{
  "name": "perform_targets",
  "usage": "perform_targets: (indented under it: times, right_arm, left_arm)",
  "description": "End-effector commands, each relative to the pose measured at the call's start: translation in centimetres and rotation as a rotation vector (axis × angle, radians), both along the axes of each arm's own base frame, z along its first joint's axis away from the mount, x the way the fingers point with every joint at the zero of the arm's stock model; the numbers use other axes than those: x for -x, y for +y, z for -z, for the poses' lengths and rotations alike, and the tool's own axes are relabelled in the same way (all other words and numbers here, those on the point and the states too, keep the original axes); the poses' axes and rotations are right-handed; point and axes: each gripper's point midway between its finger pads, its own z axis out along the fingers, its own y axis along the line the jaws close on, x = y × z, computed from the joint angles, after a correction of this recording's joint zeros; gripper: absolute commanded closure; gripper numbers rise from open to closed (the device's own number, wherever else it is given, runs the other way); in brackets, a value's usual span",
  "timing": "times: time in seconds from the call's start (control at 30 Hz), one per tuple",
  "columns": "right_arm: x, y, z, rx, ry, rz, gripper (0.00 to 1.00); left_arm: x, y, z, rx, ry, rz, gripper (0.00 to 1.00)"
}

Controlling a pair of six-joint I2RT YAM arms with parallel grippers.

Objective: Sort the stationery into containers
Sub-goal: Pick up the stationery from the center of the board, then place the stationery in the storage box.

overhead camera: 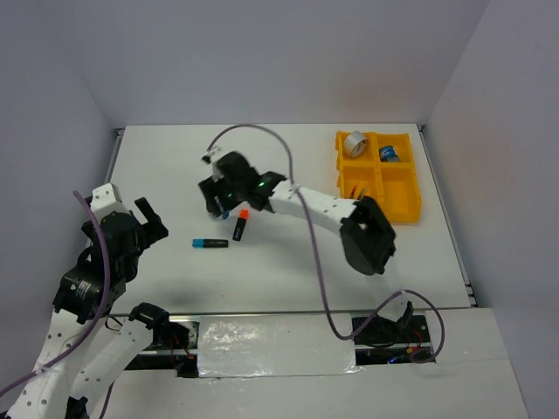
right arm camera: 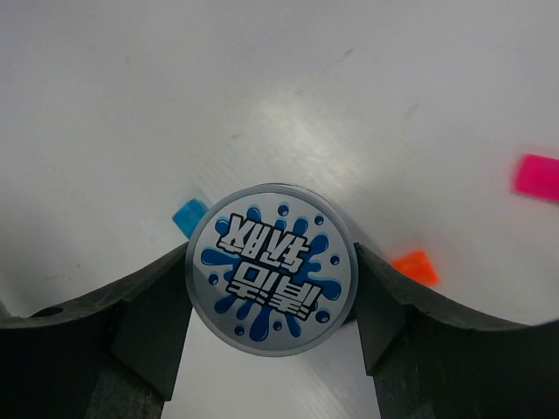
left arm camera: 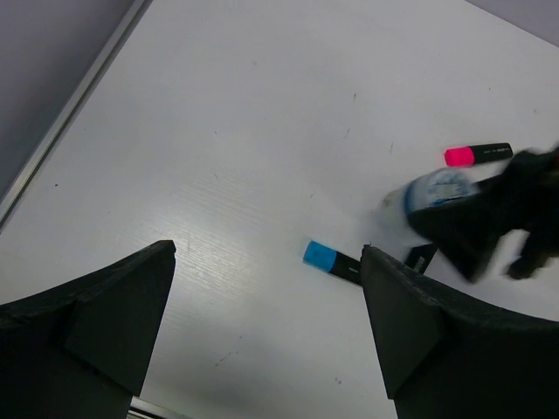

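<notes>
My right gripper [overhead camera: 218, 199] [right arm camera: 271, 262] is shut on a blue-white tub and holds it above the table's middle; the tub also shows in the left wrist view [left arm camera: 437, 190]. Below it lie an orange-capped highlighter [overhead camera: 242, 225] [right arm camera: 415, 266], a blue-capped highlighter [overhead camera: 210, 243] [left arm camera: 332, 262] and a pink-capped highlighter [left arm camera: 476, 155] [right arm camera: 535, 177]. The yellow tray [overhead camera: 410, 208] stands at the far right. It holds a silver tape ring [overhead camera: 353, 142] and a blue-white roll [overhead camera: 389, 154]. My left gripper [overhead camera: 150, 223] [left arm camera: 266, 251] is open and empty, left of the blue highlighter.
A purple cable [overhead camera: 306, 227] loops over the right arm across the table. White walls close the table's back and sides. Something thin and dark lies in the tray's near-left compartment [overhead camera: 358, 188].
</notes>
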Motion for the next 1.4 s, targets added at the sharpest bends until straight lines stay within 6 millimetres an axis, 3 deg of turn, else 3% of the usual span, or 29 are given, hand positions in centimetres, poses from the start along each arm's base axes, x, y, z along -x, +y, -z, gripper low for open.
perform_targets:
  times: [0.0, 0.03, 0.1, 0.13, 0.2, 0.23, 0.33, 0.37, 0.47, 0.5, 0.7, 0.9, 1.1, 1.13, 1.17, 1.37]
  right_arm:
    - [-6.2, -8.2, -16.0, -0.275, -0.197, 0.207, 0.97]
    - [-8.9, -13.8, -17.0, -0.262, -0.222, 0.375, 1.00]
    - [-11.1, -20.0, -17.4, -0.241, -0.229, 0.562, 1.00]
    - [-12.6, -25.7, -17.6, -0.230, -0.239, 0.709, 1.00]
    - [-13.8, -31.2, -17.6, -0.211, -0.266, 0.868, 1.00]
    - [-15.0, -36.6, -17.4, -0.174, -0.297, 1.040, 1.00]
    - [-16.8, -43.0, -16.6, -0.111, -0.338, 1.262, 1.00]
    - [-17.2, -46.5, -16.5, -0.066, -0.373, 1.382, 1.00]
    - [-19.9, -50.1, -15.2, 0.001, -0.379, 1.490, 1.00]
    - [-21.5, -50.5, -14.5, 0.030, -0.369, 1.495, 1.00]
    - [-26.3, -53.6, -11.8, 0.147, -0.365, 1.521, 1.00]
    - [-27.6, -56.5, -9.8, 0.141, -0.366, 1.561, 1.00]
    - [-29.2, -57.1, -8.8, 0.138, -0.363, 1.530, 1.00]
    - [-29.1, -59.2, -8.6, 0.144, -0.357, 1.556, 1.00]
    - [-29.2, -59.4, -8.3, 0.152, -0.353, 1.553, 1.00]
    - [-29.7, -61.3, -4.8, 0.201, -0.289, 1.533, 1.00]
  left_arm:
    - [-0.3, -0.1, -1.1, 0.007, -0.052, 0.007, 0.01]
    - [-0.2, 0.0, -1.2, 0.008, -0.056, 0.009, 0.01]
    - [-0.2, -0.1, -1.3, 0.009, -0.062, 0.013, 0.01]
    - [-0.2, -0.1, -1.3, 0.010, -0.066, 0.018, 0.01]
    - [-0.2, -0.2, -1.4, 0.011, -0.067, 0.024, 0.01]
    - [-0.3, -0.3, -1.4, 0.011, -0.066, 0.028, 0.01]
    - [-0.3, -0.4, -1.3, 0.008, -0.062, 0.036, 0.00]
    - [-0.4, -0.6, -1.4, 0.011, -0.065, 0.044, 0.01]
    - [-0.6, -0.9, -1.3, 0.010, -0.062, 0.064, 0.01]
    - [-0.7, -1.0, -1.2, 0.006, -0.057, 0.069, 0.01]
    - [-1.2, -1.8, -0.8, 0.004, -0.037, 0.112, 0.01]
    - [-1.5, -2.4, -0.5, 0.001, -0.023, 0.151, 0.01]
    - [-1.9, -3.2, -0.1, -0.001, -0.008, 0.190, 0.01]
    - [-2.0, -3.3, -0.1, 0.002, -0.009, 0.196, 0.01]
    - [-1.9, -3.3, -0.2, 0.002, -0.010, 0.198, 0.01]
    - [-1.9, -3.4, -0.3, 0.007, -0.021, 0.206, 0.01]
